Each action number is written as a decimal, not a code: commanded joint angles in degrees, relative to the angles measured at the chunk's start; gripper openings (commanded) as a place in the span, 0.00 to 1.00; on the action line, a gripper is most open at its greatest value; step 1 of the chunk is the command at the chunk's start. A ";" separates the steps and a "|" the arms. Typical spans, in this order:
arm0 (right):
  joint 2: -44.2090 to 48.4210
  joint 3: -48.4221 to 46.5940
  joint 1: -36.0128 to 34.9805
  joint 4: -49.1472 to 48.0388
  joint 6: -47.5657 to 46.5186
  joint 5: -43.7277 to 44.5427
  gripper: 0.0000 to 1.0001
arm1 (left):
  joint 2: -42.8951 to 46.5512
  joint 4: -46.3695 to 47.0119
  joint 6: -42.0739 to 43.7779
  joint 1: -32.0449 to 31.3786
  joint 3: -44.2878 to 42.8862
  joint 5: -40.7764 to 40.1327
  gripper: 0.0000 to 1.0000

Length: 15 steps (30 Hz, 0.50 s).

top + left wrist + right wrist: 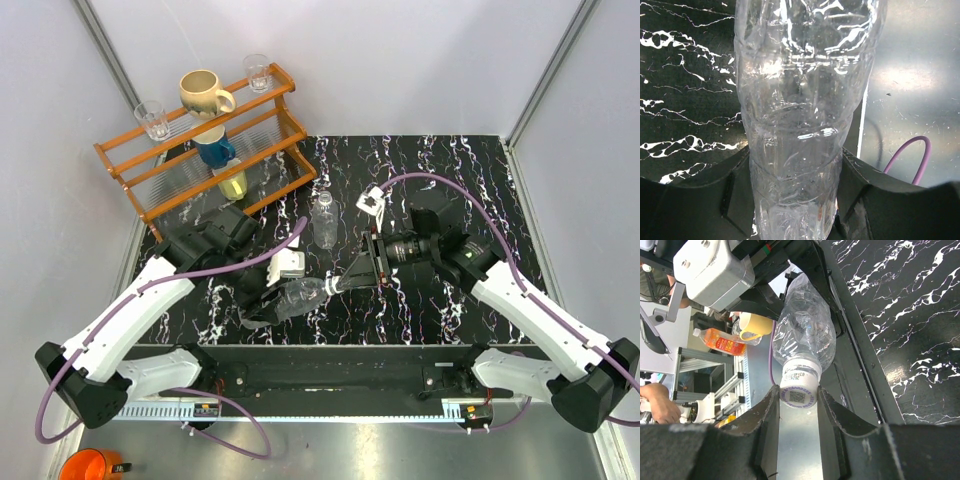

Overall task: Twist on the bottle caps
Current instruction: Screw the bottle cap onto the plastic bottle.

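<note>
My left gripper (280, 300) is shut on the ribbed body of a clear bottle (300, 293) and holds it on its side above the table's front edge, neck pointing right. In the left wrist view the bottle (800, 115) fills the gap between my dark fingers (705, 200). My right gripper (345, 284) is shut on the white cap (799, 389) that sits on this bottle's neck; both fingers (762, 415) press its sides. A second clear bottle (324, 220) stands upright at the table's middle. I cannot make out a second cap.
A wooden dish rack (205, 150) with mugs and drinking glasses stands at the back left. The right arm's purple cable ends at its white wrist camera housing. Grey walls close the table's sides and back. An orange cup (90, 466) sits off the table, bottom left.
</note>
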State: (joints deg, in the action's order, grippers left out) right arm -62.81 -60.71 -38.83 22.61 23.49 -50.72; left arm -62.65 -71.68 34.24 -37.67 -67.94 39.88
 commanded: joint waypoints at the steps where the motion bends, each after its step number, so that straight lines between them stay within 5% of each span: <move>1: -0.83 1.20 0.07 -2.83 0.86 0.36 0.00 | -0.28 2.60 0.30 -0.56 -4.04 2.48 0.00; 7: 0.22 4.27 -0.19 -4.76 3.83 2.46 0.00 | -0.45 3.38 -0.57 -0.56 -4.57 1.96 0.00; 15: 1.98 11.74 -0.19 -19.78 18.51 6.07 0.00 | -1.07 7.78 -3.83 -0.47 -5.70 -3.40 0.00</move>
State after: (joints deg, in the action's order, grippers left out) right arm -61.84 -53.10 -38.81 13.23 33.08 -48.42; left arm -63.57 -73.78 32.42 -37.78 -68.69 34.92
